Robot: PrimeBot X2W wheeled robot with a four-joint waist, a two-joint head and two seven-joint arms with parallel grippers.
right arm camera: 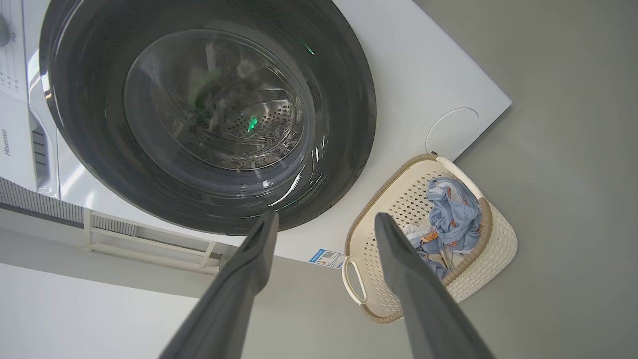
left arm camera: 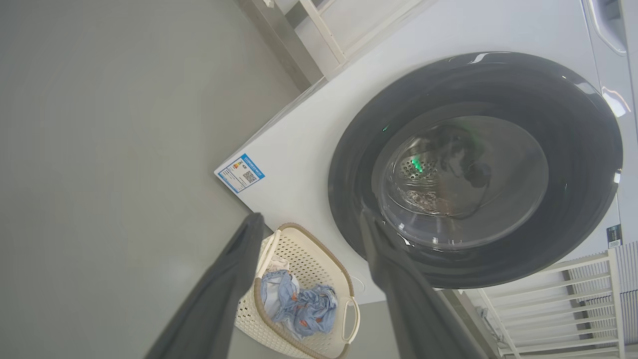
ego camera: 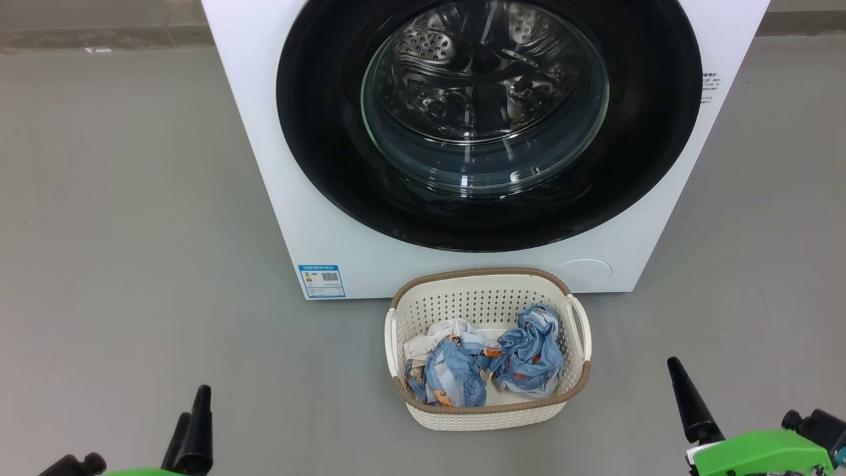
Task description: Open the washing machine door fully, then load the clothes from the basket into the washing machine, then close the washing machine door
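Now the washing machine door (ego camera: 488, 112), a glossy black ring round a bulging clear glass bowl, is seen shut flush on the boxy white washing machine (ego camera: 264, 165). Just before it, on smooth grey floor (ego camera: 132, 198), the perforated cream basket (ego camera: 489, 416) is set, with crumpled blue-and-orange clothes (ego camera: 489, 363) heaped inside. The left gripper (left arm camera: 310, 217) and right gripper (right arm camera: 325, 215) are held spread wide, well clear of the basket.

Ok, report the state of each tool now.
Left tool: open, holding nothing.
Right tool: open, holding nothing.
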